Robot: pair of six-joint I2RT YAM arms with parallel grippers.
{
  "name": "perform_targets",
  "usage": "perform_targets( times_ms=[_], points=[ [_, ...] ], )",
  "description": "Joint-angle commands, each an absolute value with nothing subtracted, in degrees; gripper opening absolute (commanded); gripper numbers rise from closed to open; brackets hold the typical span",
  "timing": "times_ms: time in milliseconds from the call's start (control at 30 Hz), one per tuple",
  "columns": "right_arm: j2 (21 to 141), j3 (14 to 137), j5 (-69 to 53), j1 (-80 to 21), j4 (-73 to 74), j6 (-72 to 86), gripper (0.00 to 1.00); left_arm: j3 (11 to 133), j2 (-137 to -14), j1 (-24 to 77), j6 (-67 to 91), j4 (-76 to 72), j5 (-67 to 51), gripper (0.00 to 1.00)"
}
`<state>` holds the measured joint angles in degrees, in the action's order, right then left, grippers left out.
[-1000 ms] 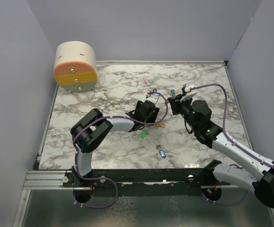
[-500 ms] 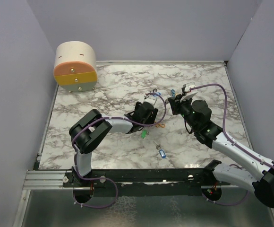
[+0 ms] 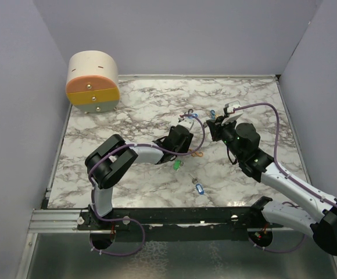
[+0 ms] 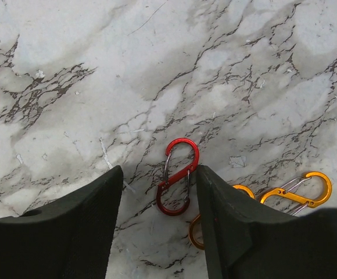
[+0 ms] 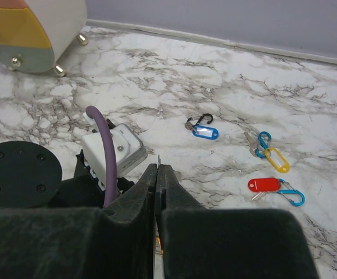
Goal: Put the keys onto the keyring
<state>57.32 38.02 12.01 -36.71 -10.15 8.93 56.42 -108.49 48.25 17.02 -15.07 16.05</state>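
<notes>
Right wrist: red key (image 5: 264, 185) crosswise.

Marble table (image 3: 133, 104), 2 arms reaching in twd the middle. L gripper (image 3: 186, 145) sits low, just beside orange clips (image 3: 196, 154); R gripper (image 3: 212, 125) close by, pointing at it. Green-tag key (image 3: 176, 165) & blue-tag key (image 3: 199, 188) lie nearer the bases. Round cream/orange drawer box (image 3: 93, 81) in far-left corner
</notes>
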Motion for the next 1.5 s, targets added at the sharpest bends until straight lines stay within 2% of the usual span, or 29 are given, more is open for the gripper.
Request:
perform_targets(
  times_ms=[0, 100, 400, 467, 500, 567, 633, 1033, 1467],
  points=[
    [57.0, 37.5, 13.4, -37.0, -10.3, 9.1, 0.01, 54.6, -109.5, 48.4, 17.6, -12.4, 13.6, 0.52],
    [57.1, 37.5, 13.3, -37.1, -10.4, 9.1, 0.01, 54.4, -109.7, 48.4, 17.8, -12.4, 13.5, 0.43],
    [57.0, 37.5, 13.3, -37.1, -10.3, 9.1, 0.01, 54.0, -109.5, 48.4, 18.1, -12.1, 13.5, 0.42],
    [57.0, 37.4, 13.3, -37.1, -10.4, 9.1, 0.01, 53.9, -109.5, 48.4, 18.2, -12.1, 13.4, 0.34],
    [57.0, 37.4, 13.4, -37.1, -10.4, 9.1, 0.01, 53.9, -109.5, 48.4, 18.2, -12.0, 13.4, 0.28],
    [57.0, 37.4, 13.4, -37.1, -10.4, 9.1, 0.01, 53.8, -109.6, 48.4, 18.2, -12.0, 13.3, 0.09],
    [57.1, 37.4, 13.4, -37.0, -10.4, 9.1, 0.01, 53.7, -109.5, 48.4, 18.3, -12.0, 13.3, 0.00],
    [62.7, 38.5, 10.2, -37.1, -10.2, 9.3, 0.01, 52.6, -101.6, 48.3, 17.2, -10.1, 15.7, 0.00],
    [68.1, 35.7, -3.9, -37.1, -18.3, 5.4, 0.01, 51.3, -86.6, 48.3, 18.5, -9.1, 16.9, 0.00]
  ],
)
